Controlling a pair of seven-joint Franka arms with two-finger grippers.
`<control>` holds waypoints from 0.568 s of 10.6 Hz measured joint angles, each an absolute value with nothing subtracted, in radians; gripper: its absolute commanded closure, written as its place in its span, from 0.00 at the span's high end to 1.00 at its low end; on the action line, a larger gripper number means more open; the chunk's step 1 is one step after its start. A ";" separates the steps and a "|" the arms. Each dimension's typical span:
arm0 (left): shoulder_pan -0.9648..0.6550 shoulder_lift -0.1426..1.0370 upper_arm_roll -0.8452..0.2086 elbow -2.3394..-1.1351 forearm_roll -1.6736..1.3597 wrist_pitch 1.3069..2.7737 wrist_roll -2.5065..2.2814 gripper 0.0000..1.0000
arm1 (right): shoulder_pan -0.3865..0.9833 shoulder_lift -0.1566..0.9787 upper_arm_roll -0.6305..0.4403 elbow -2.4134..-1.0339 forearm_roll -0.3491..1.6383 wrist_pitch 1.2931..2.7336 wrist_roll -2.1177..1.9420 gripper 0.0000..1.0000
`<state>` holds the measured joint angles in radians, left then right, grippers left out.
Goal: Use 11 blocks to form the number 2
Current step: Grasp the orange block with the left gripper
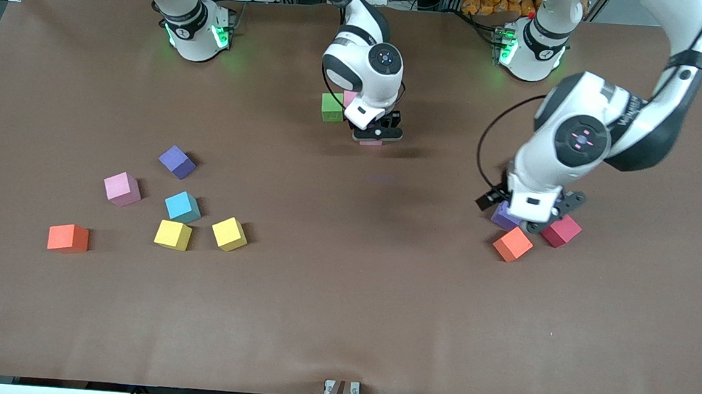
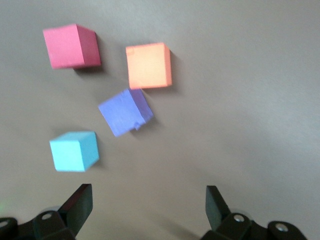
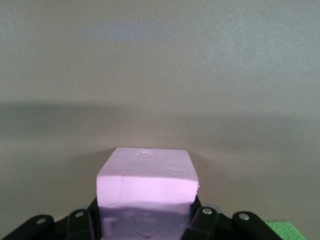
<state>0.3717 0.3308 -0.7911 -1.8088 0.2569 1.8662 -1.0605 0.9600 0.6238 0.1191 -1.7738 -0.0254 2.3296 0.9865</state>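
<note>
My right gripper is shut on a pink block, held low midway between the table's two ends beside a green block. Another pink block touches the green one. My left gripper hangs open and empty over a cluster toward the left arm's end: a purple block, an orange block, a crimson block and a cyan block. In the front view the left arm hides the cyan one. No number 2 shape is in view.
Several loose blocks lie toward the right arm's end: purple, pink, cyan, two yellow and orange. Bare brown table stretches toward the front camera.
</note>
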 measured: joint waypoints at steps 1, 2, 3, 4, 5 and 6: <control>0.397 0.346 -0.791 -1.810 0.285 1.865 -1.005 1.00 | 0.967 0.624 0.119 -1.774 -0.025 2.330 0.991 0.00; 0.415 0.368 -0.790 -1.812 0.316 1.864 -0.963 1.00 | 0.973 0.624 0.119 -1.774 -0.025 2.329 0.996 0.00; 0.426 0.396 -0.790 -1.813 0.347 1.865 -0.940 1.00 | 0.980 0.624 0.119 -1.774 -0.025 2.329 1.003 0.00; 0.431 0.427 -0.790 -1.813 0.379 1.870 -0.926 1.00 | 0.985 0.625 0.119 -1.774 -0.025 2.328 1.008 0.00; 0.431 0.455 -0.791 -1.813 0.415 1.879 -0.921 1.00 | 0.990 0.625 0.119 -1.774 -0.025 2.327 1.010 0.00; 0.430 0.480 -0.793 -1.814 0.447 1.888 -0.909 1.00 | 0.993 0.625 0.119 -1.774 -0.025 2.327 1.011 0.00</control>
<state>0.4295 0.4801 -0.7929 -1.8137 0.4471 1.8879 -0.9094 0.9935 0.6250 0.1193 -1.7736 -0.0251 2.3270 1.0110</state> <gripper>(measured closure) 0.000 0.383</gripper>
